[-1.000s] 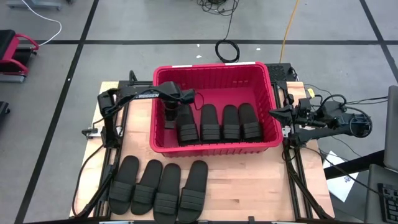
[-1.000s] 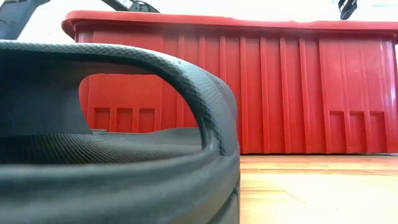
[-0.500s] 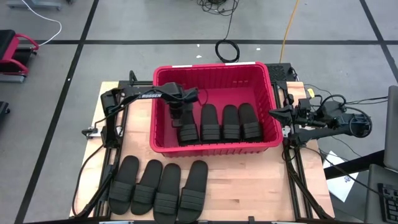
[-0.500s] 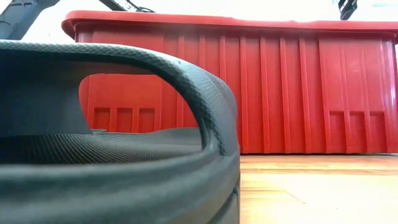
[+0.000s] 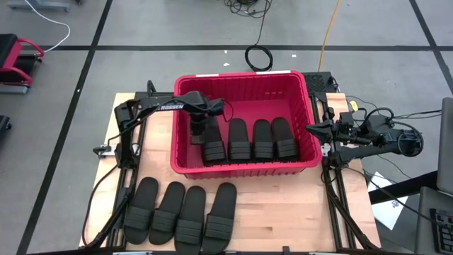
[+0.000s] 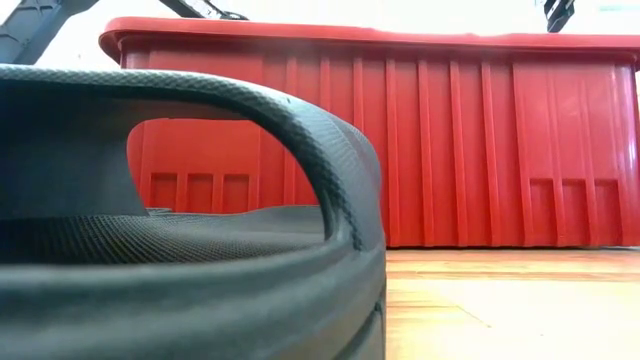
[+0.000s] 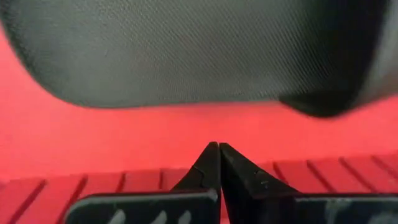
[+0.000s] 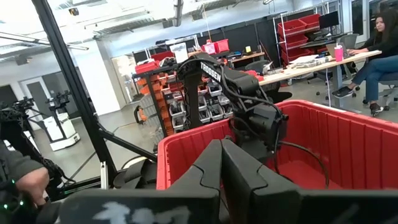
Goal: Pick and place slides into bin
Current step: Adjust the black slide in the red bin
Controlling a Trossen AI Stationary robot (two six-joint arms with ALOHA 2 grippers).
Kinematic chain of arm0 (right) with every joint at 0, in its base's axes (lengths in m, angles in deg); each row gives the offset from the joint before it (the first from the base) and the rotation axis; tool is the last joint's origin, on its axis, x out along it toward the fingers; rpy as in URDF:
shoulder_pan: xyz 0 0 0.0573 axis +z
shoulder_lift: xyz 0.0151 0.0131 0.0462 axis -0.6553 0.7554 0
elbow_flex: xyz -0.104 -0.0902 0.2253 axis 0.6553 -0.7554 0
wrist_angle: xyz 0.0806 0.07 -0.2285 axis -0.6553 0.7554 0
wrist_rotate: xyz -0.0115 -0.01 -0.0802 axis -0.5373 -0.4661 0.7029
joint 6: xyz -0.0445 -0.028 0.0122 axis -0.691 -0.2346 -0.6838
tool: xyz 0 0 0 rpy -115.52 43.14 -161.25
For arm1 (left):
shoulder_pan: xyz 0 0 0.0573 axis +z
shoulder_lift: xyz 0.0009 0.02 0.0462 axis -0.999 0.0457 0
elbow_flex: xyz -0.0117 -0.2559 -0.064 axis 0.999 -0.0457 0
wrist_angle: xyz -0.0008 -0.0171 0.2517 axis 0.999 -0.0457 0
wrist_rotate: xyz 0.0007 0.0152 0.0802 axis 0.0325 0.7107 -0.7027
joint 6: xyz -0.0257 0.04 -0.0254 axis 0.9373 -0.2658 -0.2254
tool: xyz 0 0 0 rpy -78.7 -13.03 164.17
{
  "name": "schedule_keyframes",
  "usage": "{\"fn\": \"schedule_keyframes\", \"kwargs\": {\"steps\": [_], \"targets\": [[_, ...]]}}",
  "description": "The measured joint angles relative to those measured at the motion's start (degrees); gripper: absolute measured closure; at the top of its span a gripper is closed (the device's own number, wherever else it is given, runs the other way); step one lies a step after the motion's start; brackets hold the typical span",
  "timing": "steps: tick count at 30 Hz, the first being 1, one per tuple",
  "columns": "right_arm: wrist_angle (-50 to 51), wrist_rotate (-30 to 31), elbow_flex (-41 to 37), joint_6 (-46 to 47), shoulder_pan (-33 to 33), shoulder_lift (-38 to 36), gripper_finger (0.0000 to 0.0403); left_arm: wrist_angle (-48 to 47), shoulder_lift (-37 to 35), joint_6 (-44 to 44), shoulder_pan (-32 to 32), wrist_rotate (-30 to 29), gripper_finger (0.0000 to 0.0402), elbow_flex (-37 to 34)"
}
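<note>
**A robotics lab in an open industrial hall**

We saw a lab or workshop space — not a home. The wooden table [image 5: 283, 205] stood on a grey concrete floor [image 5: 141, 28] marked with dark tape lines, with cables [image 5: 258, 55] trailing loose across it. Beyond the table, the right wrist view showed a high ceiling with exposed fittings, metal shelving [image 8: 208, 102] stacked with red and orange parts bins, and long work desks [image 8: 311, 65] — a person [image 8: 379, 53] sat at one of them on an office chair. Another robot rig [image 8: 59, 112] stood farther off by the white wall.
</note>
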Motion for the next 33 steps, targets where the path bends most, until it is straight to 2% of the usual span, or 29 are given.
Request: {"fn": "schedule_keyframes", "kwargs": {"steps": [7,8,11,13,18,20,26,31,33], "targets": [[0.0,0.0,0.0,-0.26,0.0,0.0,0.0403,-5.77,-0.2,-5.96,0.94,-0.12,0.0399,10.66],[0.03,-0.01,0.0,-0.28,-0.01,0.0,0.0403,-5.56,-0.2,-5.82,1.39,2.5,0.04,12.05],[0.29,-0.14,0.0,-0.28,-0.01,-0.01,0.0403,-5.46,-0.2,-5.35,2.77,17.38,0.0399,15.24],[0.48,-0.22,0.0,-0.28,0.0,0.0,0.0403,-4.32,-0.22,-5.11,3.15,24.51,0.0396,16.54],[0.92,-0.22,0.0,-0.28,-0.01,0.0,0.0403,-1.41,-0.12,-1.13,2.94,25.55,0.0383,16.63],[1.2,-0.24,0.0,-0.05,-0.01,-0.01,0.0403,-1.82,0.66,-0.48,2.98,28.69,0.0374,16.2],[1.75,-0.26,-0.02,0.09,-0.01,-0.02,0.0403,-2.36,2.46,1.8,2.89,33.65,0.0319,15.82],[1.75,-0.42,-0.02,0.11,0.01,-0.02,0.0403,-3.25,2.47,0.24,2.48,33.91,0.0244,15.85],[1.75,-0.42,-0.02,0.11,-0.01,-0.02,0.0403,-3.64,2.47,-0.04,2.06,32.24,0.0212,15.85]]}}
